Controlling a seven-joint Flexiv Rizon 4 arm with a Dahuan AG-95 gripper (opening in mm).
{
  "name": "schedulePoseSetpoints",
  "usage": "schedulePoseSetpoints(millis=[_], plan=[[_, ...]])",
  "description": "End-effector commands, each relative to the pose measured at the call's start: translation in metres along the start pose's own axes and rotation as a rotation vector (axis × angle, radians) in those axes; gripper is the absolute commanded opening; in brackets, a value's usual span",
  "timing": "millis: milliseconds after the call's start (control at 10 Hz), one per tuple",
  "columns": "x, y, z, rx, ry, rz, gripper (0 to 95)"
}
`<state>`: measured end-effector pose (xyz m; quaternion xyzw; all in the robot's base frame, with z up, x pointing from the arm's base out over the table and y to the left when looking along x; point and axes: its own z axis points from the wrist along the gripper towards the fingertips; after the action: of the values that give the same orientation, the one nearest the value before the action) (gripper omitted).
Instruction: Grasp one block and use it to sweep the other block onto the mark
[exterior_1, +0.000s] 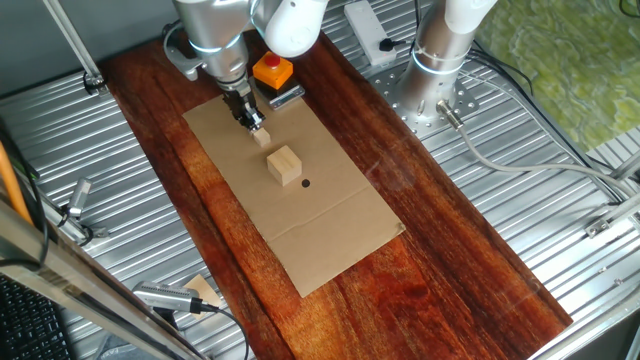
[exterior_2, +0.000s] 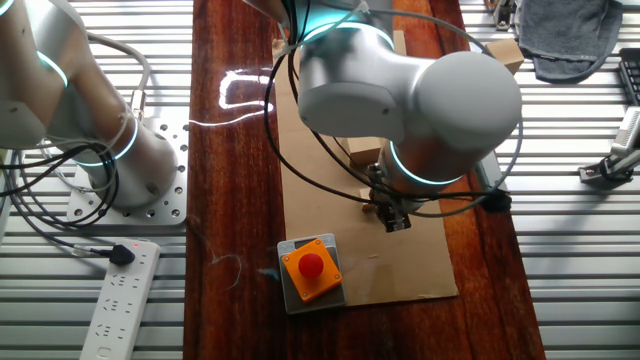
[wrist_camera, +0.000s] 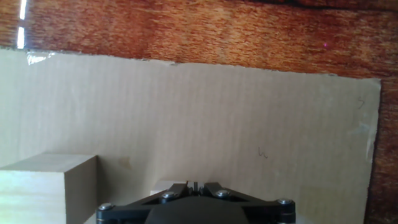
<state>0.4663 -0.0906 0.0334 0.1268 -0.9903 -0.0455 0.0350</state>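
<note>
Above the small pale cube (exterior_1: 261, 136) at upper centre, my gripper (exterior_1: 254, 124) was closed, not holding it; next I needed to push the larger tan block (exterior_1: 284, 165) toward the black dot (exterior_1: 305, 183).

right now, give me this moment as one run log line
gripper: at small pale cube, closed, not holding it | larger tan block: on cardboard, beside black dot, not on it | sweep: not done
</note>
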Motion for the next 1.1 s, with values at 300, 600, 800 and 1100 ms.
schedulePoseSetpoints(millis=[300,600,800,1100], plan=[[-0.0002,0.0004,-0.0001,-0.005,-0.010,-0.015,0.0],[-0.0002,0.0004,-0.0001,-0.014,-0.022,0.011,0.0],[-0.0002,0.0004,-0.0001,-0.026,-0.023,0.024,0.0],[-0.0002,0.0004,-0.0001,-0.029,-0.024,0.023,0.0]])
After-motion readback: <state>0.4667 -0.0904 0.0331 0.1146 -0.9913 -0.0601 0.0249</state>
